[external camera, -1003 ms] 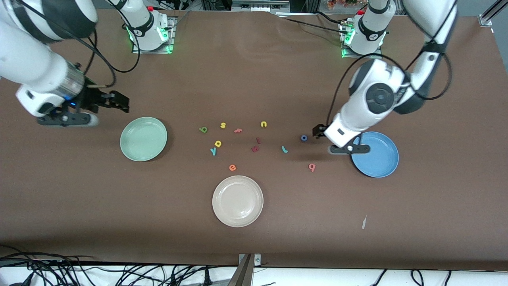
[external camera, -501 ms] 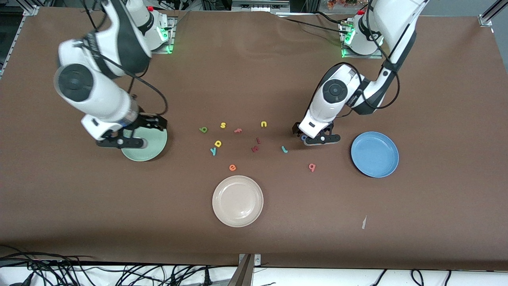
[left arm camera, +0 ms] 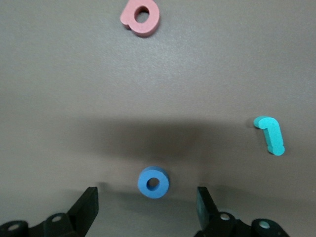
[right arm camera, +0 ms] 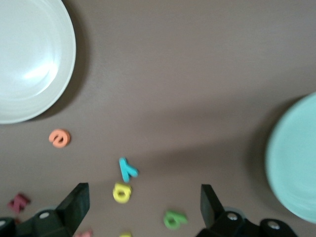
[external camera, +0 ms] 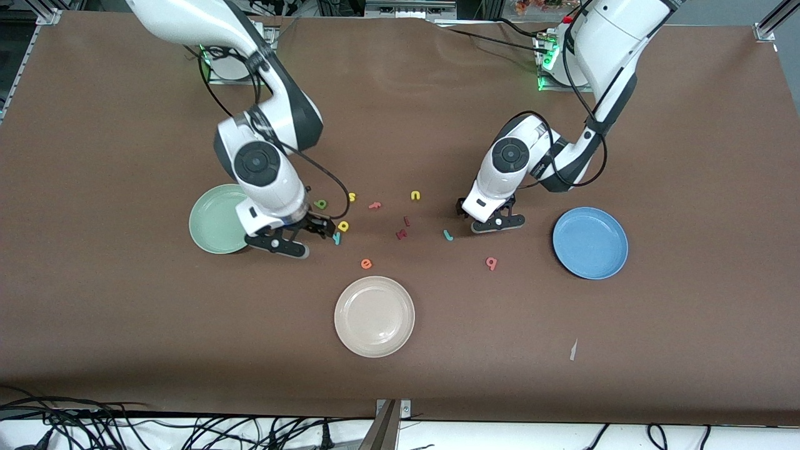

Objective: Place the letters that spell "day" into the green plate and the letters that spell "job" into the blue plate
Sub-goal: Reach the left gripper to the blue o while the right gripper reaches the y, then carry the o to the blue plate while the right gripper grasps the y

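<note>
Swung inward since a moment ago: both arms, now low over scattered foam letters on brown worktop (external camera: 125,312). Round pale mint-green plate (external camera: 215,219) at right arm's end, round mid-blue plate (external camera: 590,242) at left arm's end, both without letters. Right claw (external camera: 312,230) spread wide, empty, over yellow "d" (right arm camera: 121,192) and teal "y" (right arm camera: 127,169), green "a" (right arm camera: 173,219) nearby. Left claw (left arm camera: 148,207) spread, gripping nothing, straddling blue ring "o" (left arm camera: 153,182); teal "j" (left arm camera: 271,135) and pink "b" (left arm camera: 140,18) apart on worktop.

Foam letters (external camera: 375,215) on the table: s, u, e
</note>
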### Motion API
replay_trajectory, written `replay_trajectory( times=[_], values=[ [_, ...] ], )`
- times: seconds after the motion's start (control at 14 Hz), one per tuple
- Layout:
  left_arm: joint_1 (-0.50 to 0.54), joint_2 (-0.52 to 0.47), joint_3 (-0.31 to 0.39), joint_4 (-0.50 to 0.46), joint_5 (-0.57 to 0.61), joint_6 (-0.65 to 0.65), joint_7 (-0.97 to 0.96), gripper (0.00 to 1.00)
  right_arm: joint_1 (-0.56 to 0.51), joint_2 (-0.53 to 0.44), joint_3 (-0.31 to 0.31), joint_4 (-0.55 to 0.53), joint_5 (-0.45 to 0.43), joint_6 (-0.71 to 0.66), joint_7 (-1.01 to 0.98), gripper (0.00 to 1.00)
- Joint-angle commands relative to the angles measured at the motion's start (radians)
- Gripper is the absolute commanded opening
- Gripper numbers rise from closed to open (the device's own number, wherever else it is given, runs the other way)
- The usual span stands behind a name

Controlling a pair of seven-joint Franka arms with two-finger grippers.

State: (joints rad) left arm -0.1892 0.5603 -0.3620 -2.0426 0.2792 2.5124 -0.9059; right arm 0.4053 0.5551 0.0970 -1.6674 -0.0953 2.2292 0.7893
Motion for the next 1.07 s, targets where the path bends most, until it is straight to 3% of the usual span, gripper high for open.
replay_trajectory(
  times=[0.0,0.29,0.72,1.0],
  values=[
    [-0.030,0.046,0.005,0.068,0.026,-0.015,-0.045,0.79,-0.003,0.040,-0.003,0.020,-0.003,0.041,0.007,0.92],
    [-0.029,0.053,0.005,0.068,0.035,-0.015,-0.041,0.66,0.035,0.091,-0.002,0.017,0.002,0.044,0.030,0.76],
    [-0.019,0.053,0.006,0.064,0.038,-0.017,-0.021,0.50,0.061,0.146,-0.003,0.020,0.002,0.067,0.030,0.73],
    [-0.018,0.053,0.011,0.061,0.041,-0.018,0.004,0.41,0.066,0.175,-0.003,0.020,0.002,0.118,0.030,0.64]
  ],
)
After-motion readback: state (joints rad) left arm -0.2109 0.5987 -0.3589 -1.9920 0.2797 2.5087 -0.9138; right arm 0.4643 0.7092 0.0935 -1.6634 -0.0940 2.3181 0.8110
